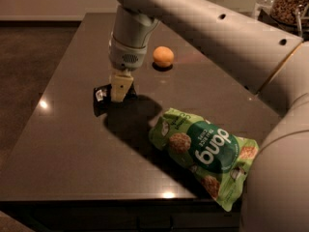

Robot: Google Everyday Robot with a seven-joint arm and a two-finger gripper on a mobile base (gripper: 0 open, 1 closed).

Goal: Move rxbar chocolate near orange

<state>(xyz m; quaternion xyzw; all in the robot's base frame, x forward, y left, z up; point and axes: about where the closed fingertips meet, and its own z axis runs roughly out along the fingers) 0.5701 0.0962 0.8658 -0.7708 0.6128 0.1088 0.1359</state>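
The rxbar chocolate (102, 94) is a small black wrapper with a white patch at its left end. It sits at the left middle of the dark table (63, 144). My gripper (120, 94) points down from above and is shut on the bar's middle, holding it just above the tabletop with a shadow beneath. The orange (163, 56) lies on the table up and to the right of the gripper, a short gap away. The bar's middle part is hidden behind the fingers (119, 87).
A large green chip bag (205, 151) lies at the front right of the table. My arm (217, 33) spans the upper right. Jars (289, 4) stand at the far right corner. The table's left edge and floor are to the left.
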